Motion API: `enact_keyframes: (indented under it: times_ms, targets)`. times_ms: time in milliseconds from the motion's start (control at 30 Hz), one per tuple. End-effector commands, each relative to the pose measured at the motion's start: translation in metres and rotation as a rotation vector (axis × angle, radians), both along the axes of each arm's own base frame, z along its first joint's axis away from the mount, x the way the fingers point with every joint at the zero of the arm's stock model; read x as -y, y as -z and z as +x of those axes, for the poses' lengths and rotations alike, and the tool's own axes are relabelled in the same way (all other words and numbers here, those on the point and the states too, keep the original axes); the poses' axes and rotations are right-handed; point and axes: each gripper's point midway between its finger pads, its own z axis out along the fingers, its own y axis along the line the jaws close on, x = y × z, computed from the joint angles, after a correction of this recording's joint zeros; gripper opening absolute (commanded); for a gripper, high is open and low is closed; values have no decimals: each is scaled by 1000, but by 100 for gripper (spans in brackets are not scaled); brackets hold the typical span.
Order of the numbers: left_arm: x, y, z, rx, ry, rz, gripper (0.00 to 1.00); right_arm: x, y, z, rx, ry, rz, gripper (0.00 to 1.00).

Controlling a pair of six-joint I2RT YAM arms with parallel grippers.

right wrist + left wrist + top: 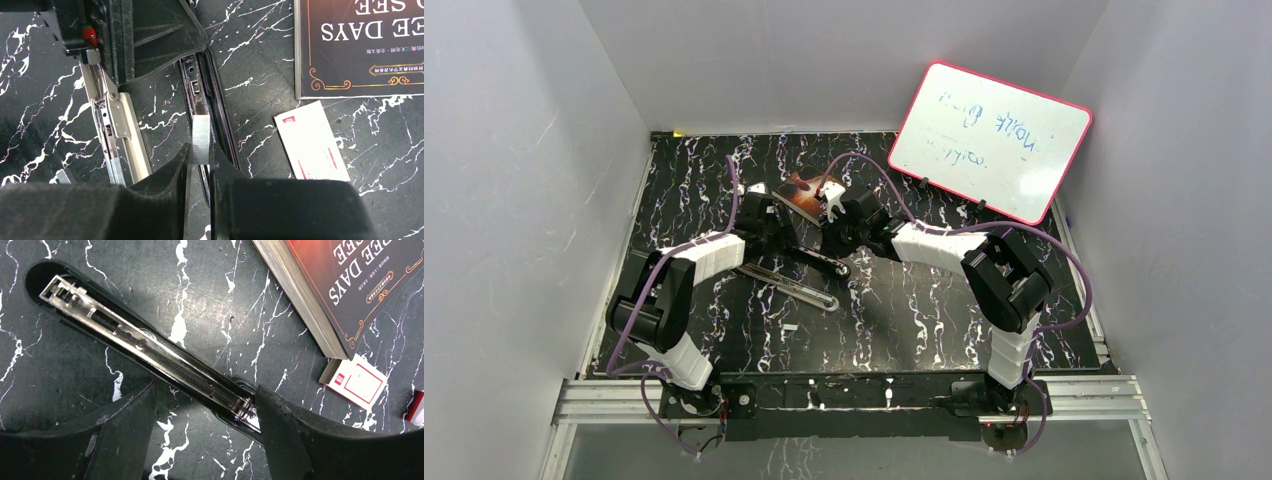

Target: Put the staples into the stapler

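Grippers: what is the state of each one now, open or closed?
Left gripper: open, fingers on either side of the stapler.
Right gripper: closed, holding the staples.

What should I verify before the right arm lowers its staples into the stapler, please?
1. Right tool grips the staples: ok, the strip is pinched between its fingers.
2. Stapler lies open: ok, its spring rail is exposed.
3. Strip lined up over the silver magazine: ok, it hangs above the magazine.
4. Left tool steadies the stapler: not ok, its jaws stand apart astride the stapler, not clamped.
5. Magazine free of old staples: ok, only the spring rail shows in it.
6. Staple box and book clear of the path: ok, both lie off to the side.
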Motion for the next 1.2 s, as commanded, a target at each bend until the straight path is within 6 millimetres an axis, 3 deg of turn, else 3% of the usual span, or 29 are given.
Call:
enact_keyframes:
  times_ms: [0,200,1167]
  targets:
    - [-2,2,2,-1,-12,-1,67,-8,-19,10,25,11,36,0]
    - [-6,8,-4,-25,-19,14,63,-9,-19,8,16,4,38,0]
    - [-6,7,-4,-27,-13,21,64,-14,-4,6,-21,-6,13,0]
